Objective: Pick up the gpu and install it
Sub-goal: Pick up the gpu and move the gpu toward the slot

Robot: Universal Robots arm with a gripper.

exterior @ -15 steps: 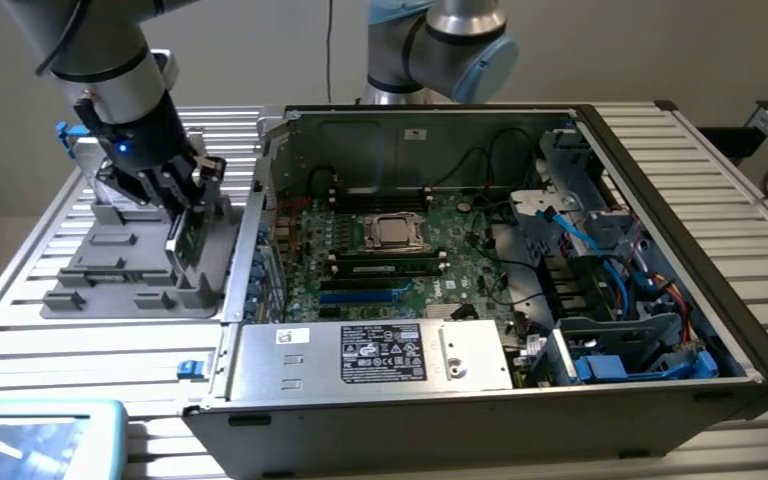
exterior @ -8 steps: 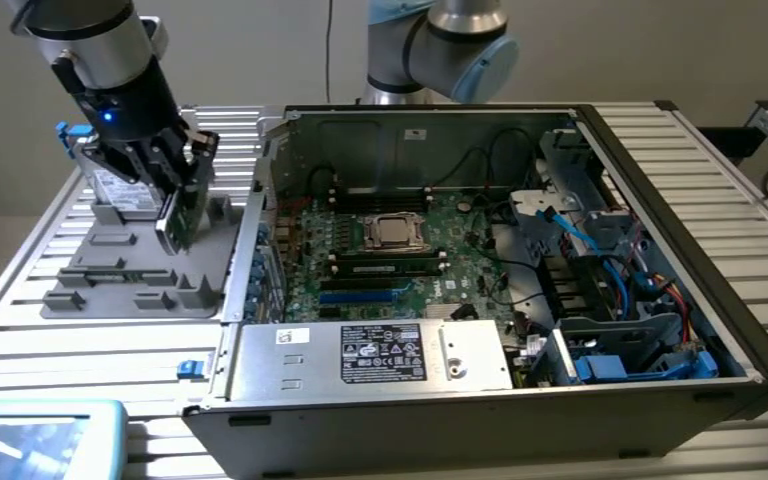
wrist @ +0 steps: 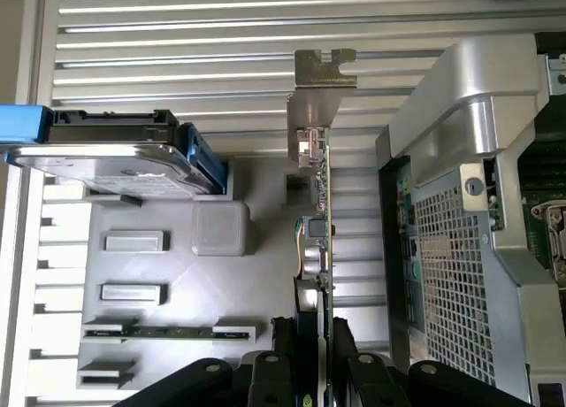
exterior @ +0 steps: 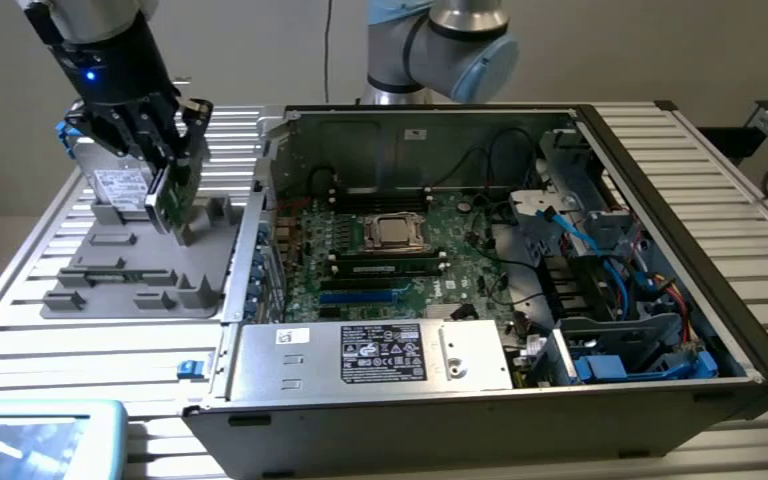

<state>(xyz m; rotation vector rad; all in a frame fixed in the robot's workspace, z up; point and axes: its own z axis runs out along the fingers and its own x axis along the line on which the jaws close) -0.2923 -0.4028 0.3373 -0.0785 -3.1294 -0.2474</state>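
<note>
My gripper (exterior: 171, 150) is closed part of the way, and its black fingers (wrist: 283, 363) clamp the graphics card (wrist: 317, 239) by its two flat faces. The card is thin and green. It stands on edge between the fingers and reaches straight out past my fingertips. Its silver bracket (wrist: 318, 80) is at the far end, the end farthest from my grip.

Right under the gripper and the card lies a grey holder tray (exterior: 117, 295) with raised blocks and slots. I cannot tell whether the card's lower edge touches the tray or hangs just above it.

Close beside the gripper, on the side away from the computer, a silver hard drive (exterior: 120, 187) with a white label stands propped in the same tray, with blue rails on its sides. A thin green strip (wrist: 168, 334) lies flat in another of the tray's slots.

On the other side of the gripper, well apart from the card, is the open computer case (exterior: 357, 425), with its perforated back panel (wrist: 451, 257) nearest to me. Inside it I see the big green main board (exterior: 357, 265) with a square metal processor (exterior: 394, 232) in its middle, bundles of black and blue cables, and a silver power box (exterior: 371, 355) with a label. Tray and case both rest on a slatted metal table (exterior: 37, 335).
</note>
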